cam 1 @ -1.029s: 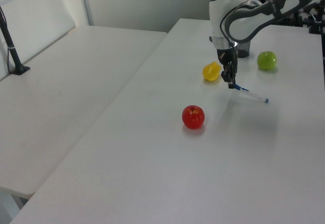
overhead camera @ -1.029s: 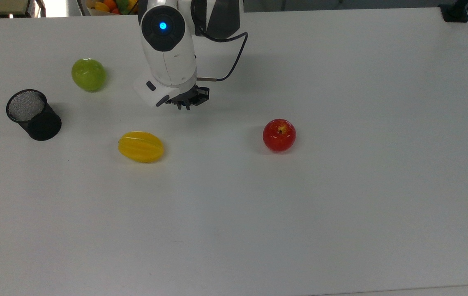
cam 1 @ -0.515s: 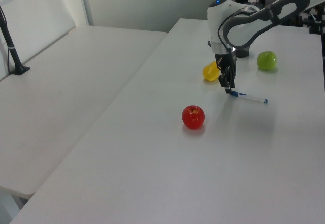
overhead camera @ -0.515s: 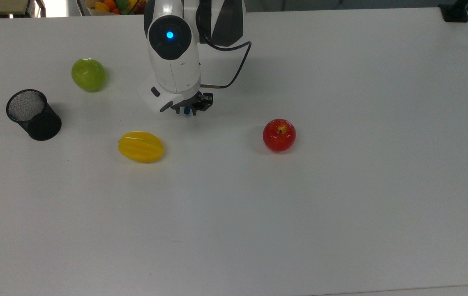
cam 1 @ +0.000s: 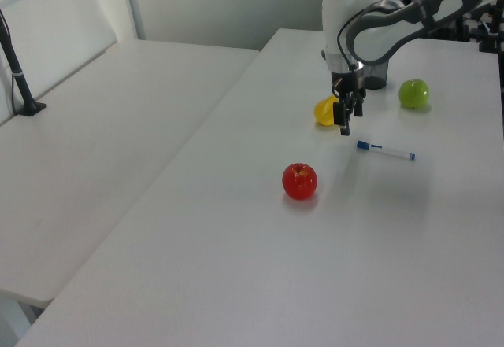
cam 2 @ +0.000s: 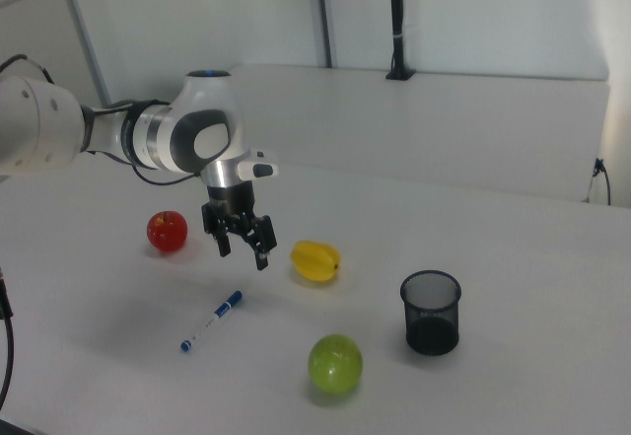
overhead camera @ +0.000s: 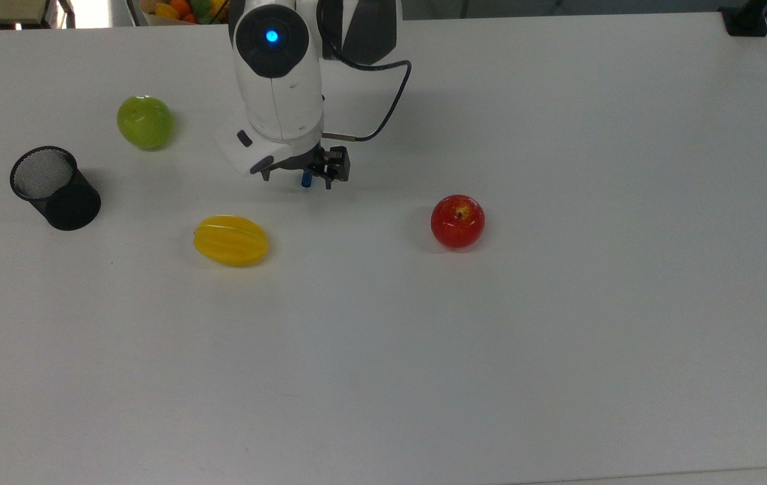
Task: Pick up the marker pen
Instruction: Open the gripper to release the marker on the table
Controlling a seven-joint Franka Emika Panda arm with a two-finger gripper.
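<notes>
Marker pen lying flat on the counter, just below the end effector, whose fingers are spread and empty. Likely light, rigid and apt to roll; best pinched across the mid-barrel.

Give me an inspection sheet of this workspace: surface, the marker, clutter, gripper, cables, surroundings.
Surface: white table, no spills seen.
Job's things: marker pen lies flat on the table, not held.
Clutter: red apple, green apple, yellow starfruit, black mesh cup standing upright.
Grippers: gripper open, above the table near the pen's blue cap.
Cables: black cable loops beside the wrist.
Surroundings: a second white table; a black post stands on it.
</notes>
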